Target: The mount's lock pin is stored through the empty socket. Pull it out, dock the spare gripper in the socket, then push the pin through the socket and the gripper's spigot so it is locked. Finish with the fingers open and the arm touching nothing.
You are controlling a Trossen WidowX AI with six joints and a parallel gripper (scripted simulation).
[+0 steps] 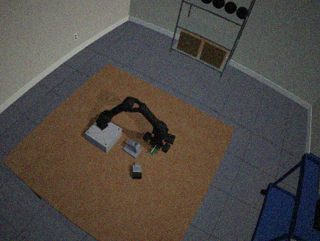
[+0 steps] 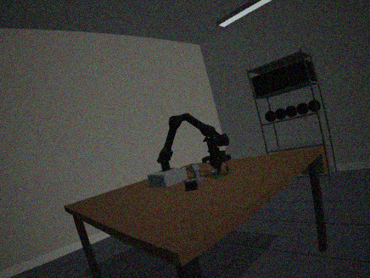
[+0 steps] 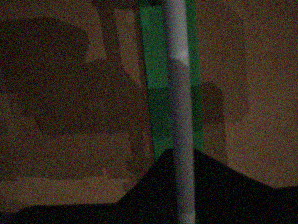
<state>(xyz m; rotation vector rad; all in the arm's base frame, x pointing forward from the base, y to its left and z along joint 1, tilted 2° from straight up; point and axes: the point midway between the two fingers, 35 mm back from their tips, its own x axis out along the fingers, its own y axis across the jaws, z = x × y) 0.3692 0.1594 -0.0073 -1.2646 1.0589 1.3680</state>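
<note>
The lock pin is a thin grey rod, held between the dark fingers of my gripper. The gripper is shut on it, low over the table to the right of the mount in the top view. A green holder lies behind the pin in the wrist view; whether they touch cannot be told. The grey mount stands between the arm's base box and the gripper; the pin is out of its socket. The spare gripper, grey and black, stands apart from the mount.
The white base box carries the arm and stands close beside the mount. The wooden table top bears everything. A shelf rack and a blue frame stand off the table.
</note>
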